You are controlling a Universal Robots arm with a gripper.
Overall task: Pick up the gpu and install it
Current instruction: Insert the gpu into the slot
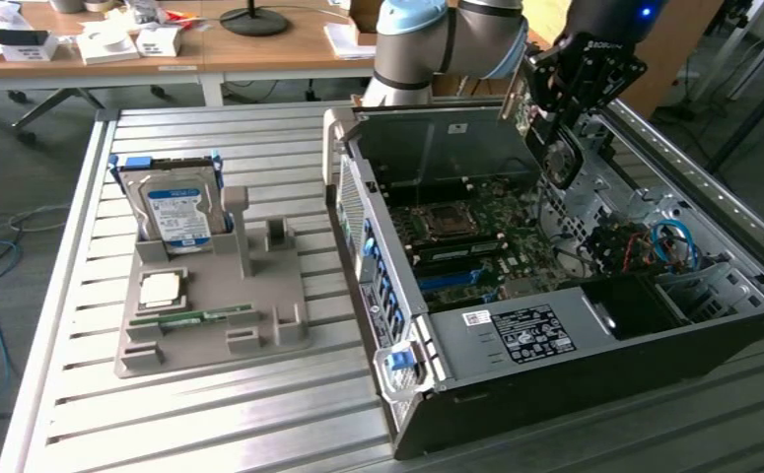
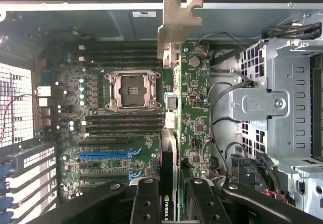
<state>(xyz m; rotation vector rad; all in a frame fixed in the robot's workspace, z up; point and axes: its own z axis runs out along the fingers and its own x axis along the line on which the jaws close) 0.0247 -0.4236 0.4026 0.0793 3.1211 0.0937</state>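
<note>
I'm holding the gpu (image 2: 179, 27) edge-on, the gripper (image 2: 173, 204) clamping it above the motherboard (image 2: 126, 133) inside the open computer case (image 1: 553, 384). The wrist view is showing its bracket hanging between the CPU socket (image 2: 132, 90) and the drive cage (image 2: 282, 98), with cables (image 2: 222, 128) crowding close. The exterior view is showing the hard drive (image 1: 177, 212) standing apart on the bench (image 1: 224, 424).

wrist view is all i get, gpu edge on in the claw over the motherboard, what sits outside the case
Observer: A grey tray lies beside the case, on the exterior view's left.
Operator: anything in it
Observer: A hard drive stands upright at its far end.
Operator: where does the arm come from
Observer: The arm comes from beyond the case's far side; the claw holding the gpu is over the motherboard.
</note>
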